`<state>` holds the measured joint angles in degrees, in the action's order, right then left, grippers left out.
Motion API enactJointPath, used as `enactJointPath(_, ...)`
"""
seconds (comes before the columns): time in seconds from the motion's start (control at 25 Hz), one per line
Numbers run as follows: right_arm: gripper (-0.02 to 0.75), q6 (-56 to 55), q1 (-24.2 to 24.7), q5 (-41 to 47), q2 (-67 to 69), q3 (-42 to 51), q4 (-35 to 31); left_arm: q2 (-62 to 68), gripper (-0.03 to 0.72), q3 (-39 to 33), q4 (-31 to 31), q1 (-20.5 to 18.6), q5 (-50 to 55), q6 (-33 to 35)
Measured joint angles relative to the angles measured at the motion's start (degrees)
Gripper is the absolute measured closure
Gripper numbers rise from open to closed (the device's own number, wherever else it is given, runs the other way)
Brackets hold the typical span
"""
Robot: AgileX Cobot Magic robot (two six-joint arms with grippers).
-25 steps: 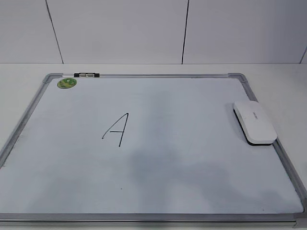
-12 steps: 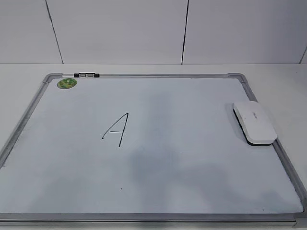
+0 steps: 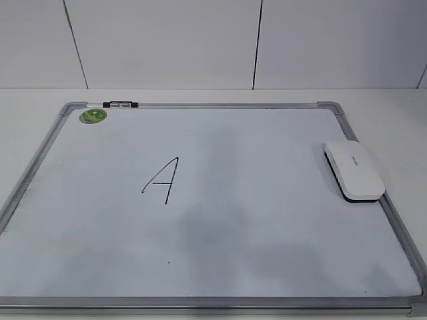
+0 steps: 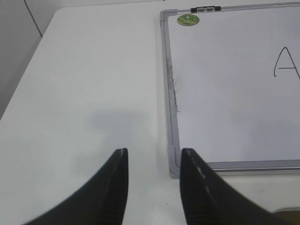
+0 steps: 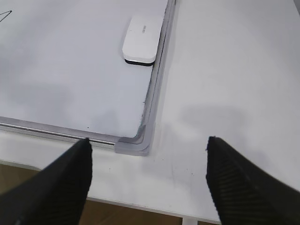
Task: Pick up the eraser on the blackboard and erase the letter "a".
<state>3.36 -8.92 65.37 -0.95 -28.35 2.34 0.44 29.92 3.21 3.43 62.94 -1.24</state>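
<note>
The eraser (image 3: 355, 170), a white block with a black underside, lies on the right edge of the blackboard (image 3: 200, 105), a grey-framed whiteboard with a green sticker (image 3: 93, 116). A tall capital "A" (image 3: 162, 180) is written left of centre; no lowercase "a" shows in any view. My left gripper (image 4: 153, 151) is open and empty over the table, by the board's near left corner (image 4: 173, 171). My right gripper (image 5: 147, 139) is wide open and empty above the board's near right corner (image 5: 133, 146), with the eraser (image 5: 142, 38) well ahead of it. Neither gripper shows in the exterior view.
A black and silver clip (image 3: 121, 104) sits on the board's far frame. White table (image 4: 93, 93) lies left of the board and to its right (image 5: 225, 70). The table's front edge (image 5: 140, 204) is just under my right gripper. A panelled wall stands behind.
</note>
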Motion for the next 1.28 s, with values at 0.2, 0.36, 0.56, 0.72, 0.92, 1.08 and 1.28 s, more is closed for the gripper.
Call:
enactJointPath(0.2,0.148,0.0,0.1,0.0,-0.1,0.0,0.1,0.0,0.425,0.0,0.0,-0.8,0.0,0.0)
enactJointPath(0.36,0.148,0.0,2.5,0.0,-0.1,0.0,0.2,0.0,0.425,0.0,0.0,-3.1,0.0,0.0)
enactJointPath(0.56,0.148,0.0,7.8,0.0,-0.1,0.0,0.3,0.0,0.425,0.0,0.0,-5.4,0.0,0.0)
enactJointPath(0.72,0.148,0.0,9.9,0.0,-0.1,0.0,0.3,0.0,0.425,0.0,0.0,-6.0,0.0,0.0)
enactJointPath(0.92,0.148,0.0,10.0,0.0,-0.1,0.0,0.4,0.0,0.425,0.0,0.0,-6.1,0.0,0.0)
enactJointPath(1.08,0.148,0.0,10.0,0.0,-0.1,0.0,0.4,0.0,0.425,0.0,0.0,-6.1,0.0,0.0)
enactJointPath(1.28,0.148,0.0,10.0,0.0,-0.1,0.0,0.4,0.0,0.425,0.0,0.0,-6.1,0.0,0.0)
